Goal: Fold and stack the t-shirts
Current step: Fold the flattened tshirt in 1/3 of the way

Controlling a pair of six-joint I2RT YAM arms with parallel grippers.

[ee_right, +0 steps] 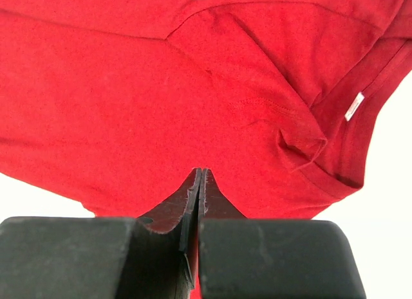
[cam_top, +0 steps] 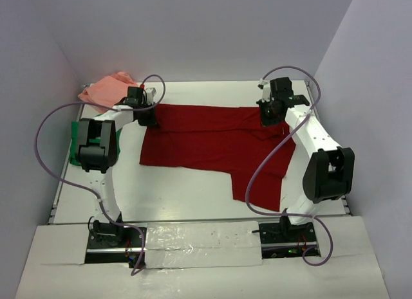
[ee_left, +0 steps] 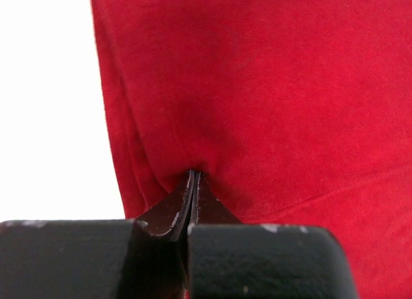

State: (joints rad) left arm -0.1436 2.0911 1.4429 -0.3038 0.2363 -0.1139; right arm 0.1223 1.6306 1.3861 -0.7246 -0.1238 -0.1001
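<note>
The dark red t-shirt (cam_top: pixel 212 144) lies spread across the middle of the table, one part hanging toward the front right. My left gripper (cam_top: pixel 149 116) is shut on its far left edge; the left wrist view shows the cloth (ee_left: pixel 270 93) pinched between the closed fingers (ee_left: pixel 168 212). My right gripper (cam_top: pixel 269 114) is shut, empty, above its far right part; the right wrist view shows the cloth (ee_right: pixel 161 99) flat below the closed fingers (ee_right: pixel 222 206), with the collar and white label (ee_right: pixel 353 107) at the right. The salmon pink t-shirt (cam_top: pixel 106 90) is bunched at the far left corner. The bright green t-shirt (cam_top: pixel 78 135) lies at the left edge, mostly hidden by the left arm.
The white table (cam_top: pixel 180 196) is walled by pale panels on the left, back and right. Both arm bases (cam_top: pixel 109 238) stand at the near edge, with purple cables looping over the table sides.
</note>
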